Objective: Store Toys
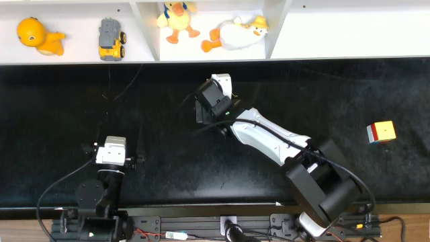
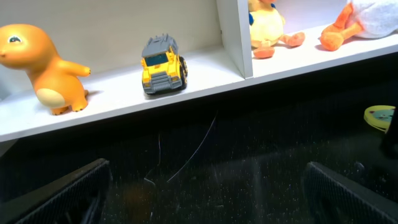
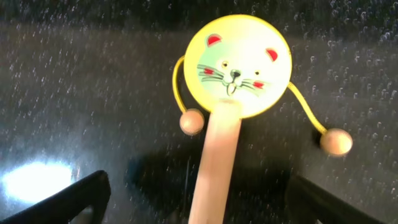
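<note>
Black speckled tabletop (image 1: 67,101) forms the work surface. A white shelf unit (image 1: 336,30) runs along its far edge and is split into compartments by upright dividers.

Shelf contents:
- Left compartment: an orange plastic dinosaur figure (image 1: 39,35) and a yellow-and-grey toy truck (image 1: 111,39) stand upright, side by side and apart.
- Middle compartment: a yellow plush duck (image 1: 178,19) sits upright. A white plush duck (image 1: 235,33) with orange feet lies on its side just beside it.

On the tabletop:
- A round yellow rattle drum (image 3: 239,65) with a cat face painted on a pale green centre lies flat, face up, in front of the middle compartment. Its plain wooden handle (image 3: 211,168) points back toward the right gripper (image 3: 199,183). Two wooden beads hang on yellow cords: one rests against the handle just below the disc, and the other lies apart on the opposite side.
- A small multicoloured cube (image 1: 381,132) with a yellow top and red and white sides sits at the right, well apart from both arms.

Gripper state:
- The right gripper hangs directly over the rattle drum with its fingers spread wide. The handle runs between them, clear of both.
- The left gripper (image 1: 111,151) is near its own base and faces the left compartment. Its fingers are also spread wide, with nothing held.
</note>
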